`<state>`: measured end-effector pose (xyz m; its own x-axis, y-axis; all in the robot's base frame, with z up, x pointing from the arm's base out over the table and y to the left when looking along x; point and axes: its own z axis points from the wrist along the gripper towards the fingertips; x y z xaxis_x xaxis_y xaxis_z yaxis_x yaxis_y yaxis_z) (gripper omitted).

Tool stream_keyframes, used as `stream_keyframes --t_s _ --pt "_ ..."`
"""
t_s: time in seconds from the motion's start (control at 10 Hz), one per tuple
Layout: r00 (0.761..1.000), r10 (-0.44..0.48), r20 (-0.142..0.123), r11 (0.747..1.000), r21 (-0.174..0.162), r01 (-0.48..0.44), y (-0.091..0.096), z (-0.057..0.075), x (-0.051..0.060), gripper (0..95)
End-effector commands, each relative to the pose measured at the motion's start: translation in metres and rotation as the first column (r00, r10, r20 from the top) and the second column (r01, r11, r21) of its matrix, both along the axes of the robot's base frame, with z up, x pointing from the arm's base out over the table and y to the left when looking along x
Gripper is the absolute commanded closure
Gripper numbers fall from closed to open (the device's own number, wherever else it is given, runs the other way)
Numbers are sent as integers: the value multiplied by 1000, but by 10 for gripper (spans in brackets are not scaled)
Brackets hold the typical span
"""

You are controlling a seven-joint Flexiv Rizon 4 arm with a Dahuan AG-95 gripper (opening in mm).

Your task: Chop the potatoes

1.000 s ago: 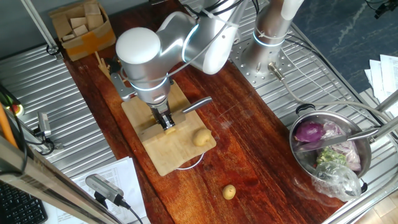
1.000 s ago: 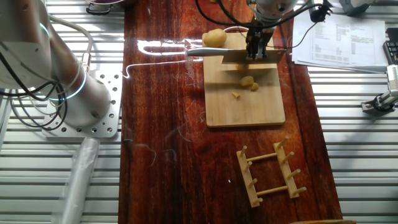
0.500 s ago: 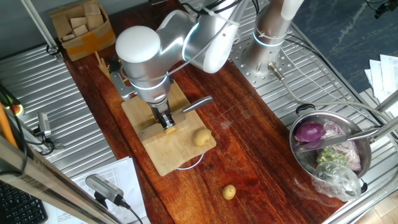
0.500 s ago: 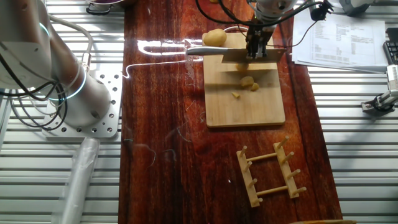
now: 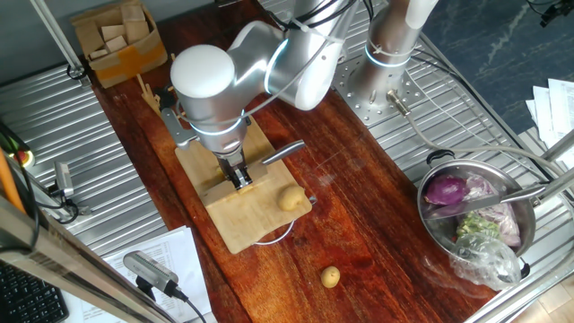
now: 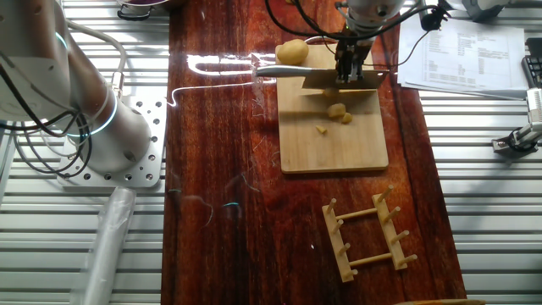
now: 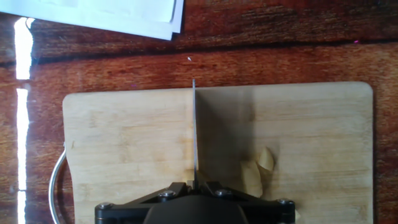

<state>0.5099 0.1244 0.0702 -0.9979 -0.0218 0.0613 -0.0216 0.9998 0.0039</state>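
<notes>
My gripper [image 5: 238, 173] is shut on a knife [image 6: 326, 78] and holds it blade-down across the wooden cutting board [image 6: 334, 148]. The knife's grey handle [image 5: 283, 151] sticks out to one side. In the hand view the thin blade [image 7: 194, 127] runs straight ahead from the gripper [image 7: 194, 184] over the board [image 7: 124, 143]. Pale cut potato pieces [image 7: 258, 171] lie just right of the blade, also visible as small bits [image 6: 339, 111]. A whole potato [image 5: 290, 197] rests at the board's edge. A smaller potato [image 5: 330, 276] lies on the dark wooden table, off the board.
A steel bowl [image 5: 430, 193] with a purple onion [image 5: 446, 190] and scraps stands at the right. A wooden peg rack [image 6: 366, 234] lies beyond the board. Papers [image 7: 124, 12] lie past the table edge. A cardboard box [image 5: 117, 40] of wood blocks sits at the back.
The arm has shifted slightly with the knife still held over the board. The potatoes and cut pieces lie where they were.
</notes>
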Motion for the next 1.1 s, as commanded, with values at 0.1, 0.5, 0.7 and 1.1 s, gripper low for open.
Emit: stream_keyframes --t_s 0.1,0.5,0.7,1.1 --pt "1000 1 -2 1000 0 -1 -1 1 -1 950" --pt "1000 7 -5 1000 3 -7 -2 6 0 950" --pt "1000 7 -5 1000 3 -7 -3 6 0 950" --pt "1000 9 2 1000 0 -9 -3 -3 1 950"
